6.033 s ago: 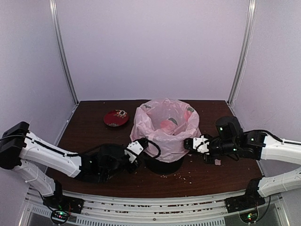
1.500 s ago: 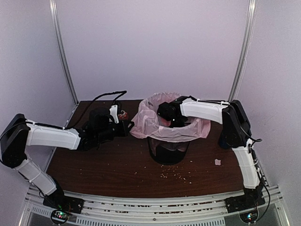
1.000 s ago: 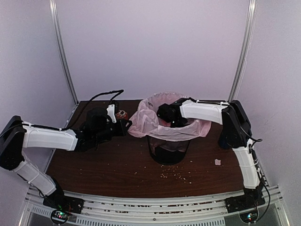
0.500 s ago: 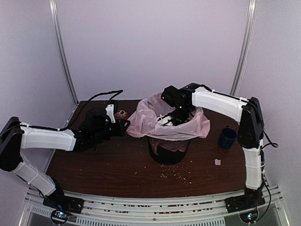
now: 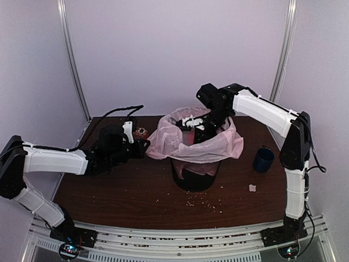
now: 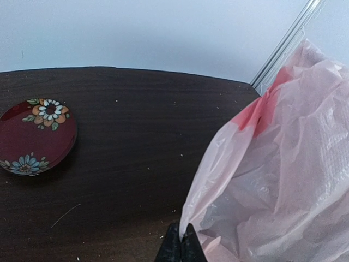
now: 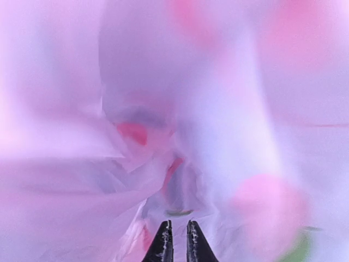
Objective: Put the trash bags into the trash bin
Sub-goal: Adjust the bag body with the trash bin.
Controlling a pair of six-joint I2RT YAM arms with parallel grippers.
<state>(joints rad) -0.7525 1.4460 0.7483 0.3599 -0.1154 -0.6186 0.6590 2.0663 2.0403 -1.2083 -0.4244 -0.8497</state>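
The pale-pink trash bag (image 5: pixel 218 147) with red prints lies spread over the mouth of the black wire-mesh trash bin (image 5: pixel 191 177), its skirt hanging outside the rim. My left gripper (image 5: pixel 146 146) is shut on the bag's left edge, well above the table. In the left wrist view the jaws (image 6: pixel 181 244) pinch a thin fold of the bag (image 6: pixel 272 180). Held inside the bag's opening, my right gripper (image 5: pixel 188 123) points down into it. In the right wrist view its tips (image 7: pixel 175 240) stand a narrow gap apart with nothing between them, and the bag's inside (image 7: pixel 180 164) fills the frame.
A red flowered plate (image 6: pixel 35 136) lies on the table left of the bag, mostly hidden behind my left wrist in the top view. A dark-blue mug (image 5: pixel 264 159) stands right of the bin. A small scrap (image 5: pixel 252 188) and crumbs (image 5: pixel 204 203) lie in front of it.
My right arm has shifted with its gripper still in the bag, uncovering the mug, and its jaws have parted slightly. The left gripper has kept its hold on the bag's edge.
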